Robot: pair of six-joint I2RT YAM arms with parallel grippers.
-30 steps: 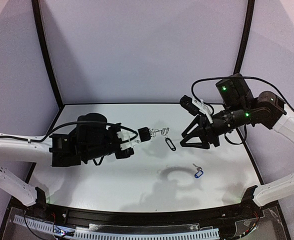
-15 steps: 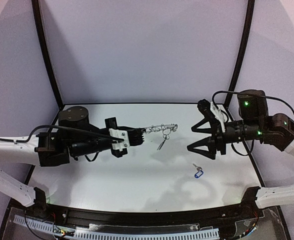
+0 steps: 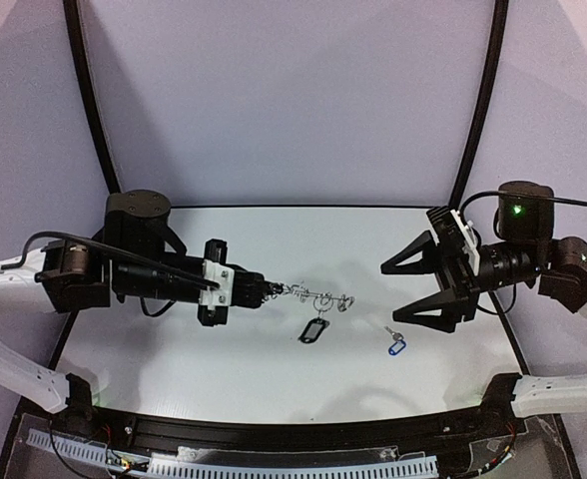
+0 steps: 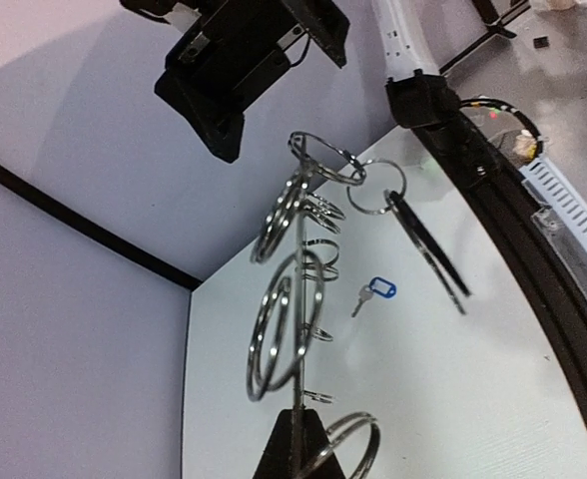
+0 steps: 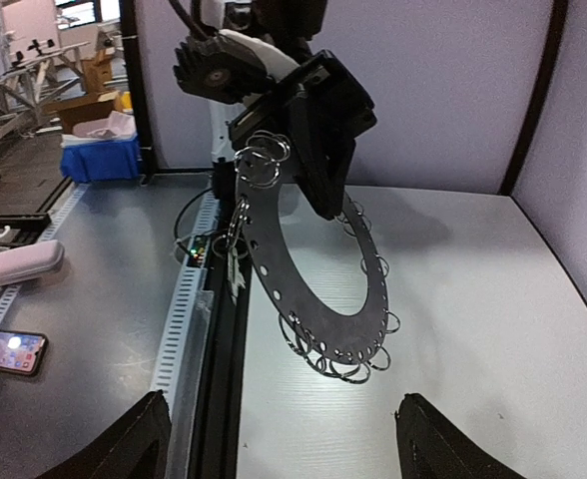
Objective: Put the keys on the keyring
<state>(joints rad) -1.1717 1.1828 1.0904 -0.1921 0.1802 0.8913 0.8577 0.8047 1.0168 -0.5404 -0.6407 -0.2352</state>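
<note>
My left gripper [image 3: 271, 289] is shut on the rim of the keyring [image 3: 318, 295] and holds it edge-on above the table, pointing right. In the right wrist view the keyring [image 5: 289, 284] shows as a flat black ring fringed with silver loops. The black-headed key [image 3: 313, 331] hangs from one loop below it. The blue-tagged key [image 3: 397, 345] lies loose on the table. My right gripper [image 3: 401, 292] stands open, facing the ring and a short way off it, just above the blue key. In the left wrist view the left gripper [image 4: 301, 439] clamps the keyring [image 4: 303, 289].
A black rail [image 3: 303, 431] and a white cable duct [image 3: 234, 463] run along the near edge. Black frame posts [image 3: 89, 100] rise at the back corners. Beyond the table edge, the right wrist view shows a phone [image 5: 9, 351], a pink case [image 5: 22, 262] and a blue bin [image 5: 99, 160].
The left arm has pulled back left and lowered the ring, and the black key now hangs below it. The right gripper has stayed open and backed off to the right.
</note>
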